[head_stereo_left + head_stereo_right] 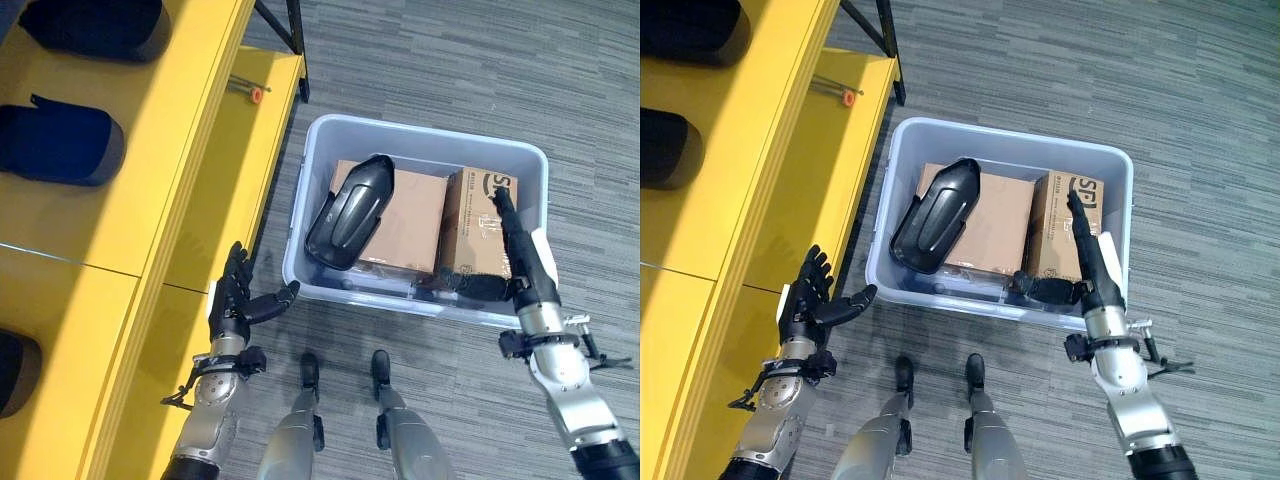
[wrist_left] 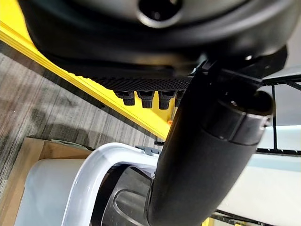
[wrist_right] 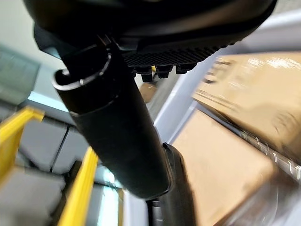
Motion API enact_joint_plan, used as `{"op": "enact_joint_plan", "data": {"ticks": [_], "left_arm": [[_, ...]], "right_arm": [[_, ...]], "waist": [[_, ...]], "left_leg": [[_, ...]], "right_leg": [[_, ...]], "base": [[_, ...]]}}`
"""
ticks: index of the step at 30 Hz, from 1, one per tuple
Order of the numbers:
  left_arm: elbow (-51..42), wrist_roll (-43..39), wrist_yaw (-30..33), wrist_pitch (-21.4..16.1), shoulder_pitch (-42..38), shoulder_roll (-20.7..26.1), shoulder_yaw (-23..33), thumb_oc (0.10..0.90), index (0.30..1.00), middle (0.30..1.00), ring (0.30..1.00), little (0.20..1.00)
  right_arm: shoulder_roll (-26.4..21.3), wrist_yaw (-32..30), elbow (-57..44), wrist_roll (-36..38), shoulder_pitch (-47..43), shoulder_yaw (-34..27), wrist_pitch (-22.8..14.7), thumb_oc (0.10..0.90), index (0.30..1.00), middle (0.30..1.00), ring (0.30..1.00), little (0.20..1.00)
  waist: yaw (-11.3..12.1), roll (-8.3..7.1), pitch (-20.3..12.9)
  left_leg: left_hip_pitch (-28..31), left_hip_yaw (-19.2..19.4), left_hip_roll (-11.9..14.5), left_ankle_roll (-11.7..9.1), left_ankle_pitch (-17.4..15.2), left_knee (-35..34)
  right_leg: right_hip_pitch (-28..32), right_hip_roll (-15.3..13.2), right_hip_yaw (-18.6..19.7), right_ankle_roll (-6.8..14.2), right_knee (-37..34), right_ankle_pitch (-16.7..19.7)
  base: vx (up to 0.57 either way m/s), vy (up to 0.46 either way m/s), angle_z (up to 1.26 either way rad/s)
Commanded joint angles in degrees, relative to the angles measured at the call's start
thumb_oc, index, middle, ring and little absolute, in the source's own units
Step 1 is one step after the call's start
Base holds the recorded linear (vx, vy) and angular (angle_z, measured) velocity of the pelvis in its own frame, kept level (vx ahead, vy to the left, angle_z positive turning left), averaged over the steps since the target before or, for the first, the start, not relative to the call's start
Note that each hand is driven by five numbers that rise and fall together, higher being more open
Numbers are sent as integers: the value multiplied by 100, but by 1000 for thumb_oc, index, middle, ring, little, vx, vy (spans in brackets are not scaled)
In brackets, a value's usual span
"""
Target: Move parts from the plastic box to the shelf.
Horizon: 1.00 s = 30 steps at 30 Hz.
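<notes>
— On the grey carpet beside the yellow shelf (image 1: 150,180), what sits there?

— A pale plastic box (image 1: 420,140), just off the shelf's lower edge. Two cardboard cartons lie flat inside it: a larger carton (image 1: 410,220) and a smaller carton (image 1: 475,225) beside it. A black moulded part (image 1: 350,212) lies tilted across the larger carton, its lower end down against the box's near wall.

— Where is the right hand?

— The right hand (image 1: 522,250) reaches over the box's near right corner, fingers straight and together, stretched above the smaller carton, its thumb crosswise low by the near wall. It grips nothing.

— And the left?

— The left hand (image 1: 235,300) hangs between shelf and box, fingers spread upward, thumb stuck out toward the box, empty.

— Anything on the shelf?

— Dark rounded parts (image 1: 60,145) on the upper level, and a small orange-tipped tool (image 1: 245,90) at the far end.
</notes>
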Motion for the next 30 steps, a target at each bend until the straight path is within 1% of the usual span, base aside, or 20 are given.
{"op": "enact_joint_plan", "data": {"ticks": [1, 2, 3, 4, 5, 6, 7, 8, 9, 10, 11, 12, 13, 14, 16, 21, 23, 30], "left_arm": [[-773, -30, -52, -615, -120, 524, 153, 900, 1000, 1000, 1000, 1000], [-827, -34, -74, -589, -87, 563, 129, 900, 1000, 1000, 1000, 1000], [-896, -62, -107, -587, -60, 617, 51, 900, 1000, 1000, 1000, 1000], [-931, -72, -124, -578, -59, 613, 50, 900, 1000, 1000, 1000, 1000], [-991, -68, -137, -590, -58, 650, 7, 900, 1000, 1000, 1000, 1000], [-1018, -84, -135, -601, -68, 673, -11, 900, 1000, 1000, 1000, 1000], [-1053, -108, -143, -613, -67, 740, -71, 900, 1000, 1000, 1000, 1000], [-1075, -121, -152, -609, -40, 745, -72, 900, 1000, 1000, 1000, 1000], [-1154, -122, -183, -632, 29, 930, -120, 900, 1000, 1000, 1000, 1000], [-1178, -136, -192, -645, 41, 950, -109, 900, 1000, 1000, 1000, 1000], [-1197, -155, -191, -665, 51, 1019, -124, 900, 1000, 1000, 1000, 1000], [-1201, -153, -191, -660, 44, 1060, -125, 900, 1000, 1000, 1000, 1000], [-1193, -161, -185, -660, 47, 1069, -127, 900, 1000, 1000, 1000, 1000], [-1174, -162, -167, -662, 32, 1040, -110, 900, 1000, 1000, 1000, 1000], [-1182, -171, -121, -675, -17, 1018, -150, 900, 1000, 1000, 1000, 1000], [-1177, -180, -77, -692, -86, 1051, -196, 900, 1000, 1000, 1000, 1000], [-1215, -189, -10, -709, -106, 1070, -236, 900, 1000, 1000, 1000, 1000], [-1256, -217, 93, -758, -167, 1060, -262, 900, 1000, 1000, 1000, 1000]], "right_arm": [[-851, -213, -388, -701, -756, 23, -345, 900, 1000, 1000, 1000, 1000], [-1323, -146, -397, -899, -1116, 218, -309, 900, 1000, 1000, 1000, 1000], [-1938, -85, -325, -1212, -1555, 575, -284, 900, 1000, 1000, 1000, 1000], [-2119, -83, -263, -1250, -1770, 748, -273, 900, 1000, 1000, 1000, 1000], [-2561, 0, -196, -1432, -2179, 1121, -275, 900, 1000, 1000, 1000, 1000], [-2715, 24, -170, -1443, -2380, 1298, -294, 900, 1000, 1000, 1000, 1000], [-3043, 110, -160, -1469, -2760, 1682, -321, 900, 1000, 1000, 1000, 1000], [-3171, 153, -118, -1478, -3021, 1953, -348, 900, 1000, 1000, 1000, 1000], [-3597, 294, 52, -1683, -3722, 2737, -347, 900, 1000, 1000, 1000, 1000], [-3649, 318, 179, -1653, -4172, 3193, -363, 900, 1000, 1000, 1000, 1000], [-3836, 406, 272, -1792, -4859, 3927, -374, 900, 1000, 1000, 1000, 1000], [-3920, 484, 336, -1901, -5433, 4554, -380, 900, 1000, 1000, 1000, 1000], [-3940, 517, 396, -1972, -5791, 4943, -380, 900, 1000, 1000, 1000, 1000], [-3917, 559, 469, -2016, -6411, 5577, -385, 900, 1000, 1000, 1000, 1000], [-3870, 572, 548, -2038, -6851, 5985, -353, 900, 1000, 1000, 1000, 1000], [-3819, 546, 720, -2110, -7152, 6292, -297, 900, 1000, 1000, 1000, 1000], [-3765, 458, 925, -2168, -7486, 6570, -252, 900, 1000, 1000, 1000, 1000], [-3659, 319, 1267, -2254, -7827, 6818, -148, 900, 1000, 1000, 1000, 1000]], "waist": [[81, -295, -321], [126, -332, -234], [220, -377, -115], [210, -377, -60], [263, -392, 58], [278, -390, 114], [355, -399, 232], [361, -395, 280], [532, -428, 437], [528, -422, 478], [585, -436, 541], [620, -442, 608], [634, -443, 610], [590, -413, 610], [592, -389, 610], [596, -384, 610], [594, -353, 610], [580, -292, 610]], "left_leg": [[-354, -60, 425, -285, -165, 365], [-394, -94, 434, -304, -126, 356], [-449, -126, 460, -333, -84, 360], [-468, -146, 471, -345, -74, 359], [-537, -198, 497, -370, -38, 382], [-573, -221, 513, -387, -22, 400], [-643, -272, 541, -426, 32, 414], [-670, -302, 559, -443, 55, 411], [-758, -351, 619, -507, 141, 396], [-801, -363, 633, -531, 171, 395], [-863, -380, 661, -565, 219, 374], [-924, -387, 682, -589, 239, 376], [-991, -411, 694, -605, 250, 382], [-1129, -442, 703, -618, 258, 420], [-1474, -512, 701, -628, 246, 550], [-1762, -568, 676, -616, 230, 650], [-1940, -589, 647, -593, 216, 697], [-2152, -602, 591, -573, 212, 697]], "right_leg": [[355, -589, -83, 501, 508, -859], [321, -557, -136, 489, 549, -877], [265, -536, -195, 469, 630, -906], [240, -521, -207, 457, 678, -927], [169, -482, -243, 422, 796, -982], [120, -462, -265, 410, 859, -1015], [26, -422, -326, 381, 980, -1075], [-33, -395, -359, 363, 1056, -1107], [-180, -318, -468, 328, 1206, -1169], [-233, -295, -480, 319, 1247, -1181], [-312, -257, -524, 309, 1301, -1210], [-389, -229, -562, 301, 1363, -1225], [-452, -211, -592, 289, 1402, -1245], [-600, -187, -608, 277, 1479, -1264], [-924, -169, -680, 248, 1663, -1310], [-1214, -166, -725, 238, 1793, -1309], [-1425, -171, -729, 237, 1877, -1306], [-1667, -176, -716, 232, 1924, -1310]], "base": [[-31, -63, 22], [-41, -77, 18], [-43, -88, 7], [-62, -98, 23], [-54, -82, 42], [-71, -118, 36], [-53, -107, 19], [-74, -170, 7], [-61, -135, 23], [-61, -153, 34], [-39, -119, 33], [-27, -123, 20], [-22, -105, 10], [-12, -93, 9], [-16, -79, 3], [-11, -25, 5], [-9, -11, 4], [0, 0, 0]]}}
